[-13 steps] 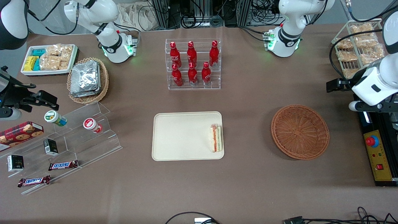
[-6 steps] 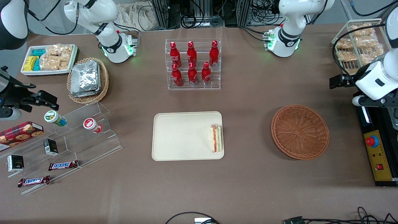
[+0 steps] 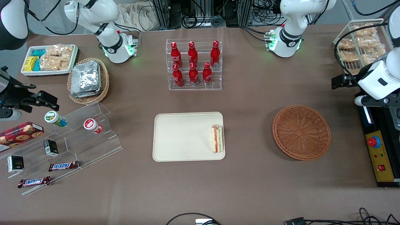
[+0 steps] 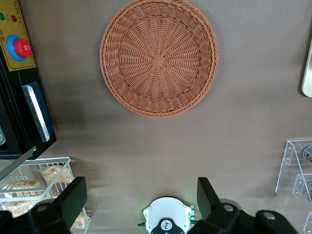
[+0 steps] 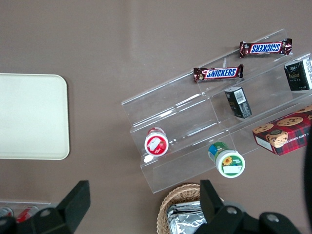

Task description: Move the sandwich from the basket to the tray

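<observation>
The gripper (image 3: 339, 83) hangs at the right edge of the front frame, up above the table near the working arm's end, and in the wrist view its two black fingers (image 4: 72, 200) stand wide apart with nothing between them. Just by it in the upper right corner of the front frame sits a wire rack (image 3: 359, 43) of bagged snacks. Nearer the front camera than the gripper, in the right-centre of the frame, is the basket (image 3: 301, 132), round, reddish-brown and holding nothing; the wrist view looks straight down into its bare weave (image 4: 159, 57). A black control box (image 3: 379, 156) with a red button lies along the right edge of the front frame, beside the basket. Well apart from the basket, at the middle of the front frame, lies the tray (image 3: 181, 137), and the sandwich (image 3: 217, 138) rests on it, close against the short rim that faces the basket, its red, orange and green layers showing. Above the tray in the frame stands a clear rack of red bottles (image 3: 193, 64). Toward the parked arm's end, at the left of the frame, a clear stepped stand (image 3: 75, 140) carries small jars and chocolate bars.
</observation>
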You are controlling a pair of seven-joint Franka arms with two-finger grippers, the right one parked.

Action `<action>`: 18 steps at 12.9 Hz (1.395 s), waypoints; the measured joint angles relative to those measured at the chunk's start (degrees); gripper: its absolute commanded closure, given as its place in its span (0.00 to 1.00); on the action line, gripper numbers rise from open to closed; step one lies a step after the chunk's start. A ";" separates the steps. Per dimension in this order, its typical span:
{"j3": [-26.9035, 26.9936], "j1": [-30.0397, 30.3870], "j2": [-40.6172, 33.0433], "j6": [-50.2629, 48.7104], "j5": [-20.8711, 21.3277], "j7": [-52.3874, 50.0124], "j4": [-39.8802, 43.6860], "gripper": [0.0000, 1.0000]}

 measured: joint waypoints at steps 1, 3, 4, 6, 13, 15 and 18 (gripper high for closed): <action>0.00 0.00 -0.20 0.19 0.00 0.00 -0.06 0.00; 0.00 0.00 -1.69 2.34 0.00 0.00 -1.90 0.00; 0.00 0.01 -3.05 4.27 0.00 0.00 -3.92 0.00; 0.00 0.02 -5.18 6.23 0.00 0.00 -6.89 0.00; 0.00 0.12 -5.84 7.39 0.00 0.00 -7.41 0.00; 0.00 0.12 -5.59 7.39 0.01 0.00 -7.41 0.00; 0.03 0.19 -5.18 7.38 0.01 -0.03 -7.41 0.00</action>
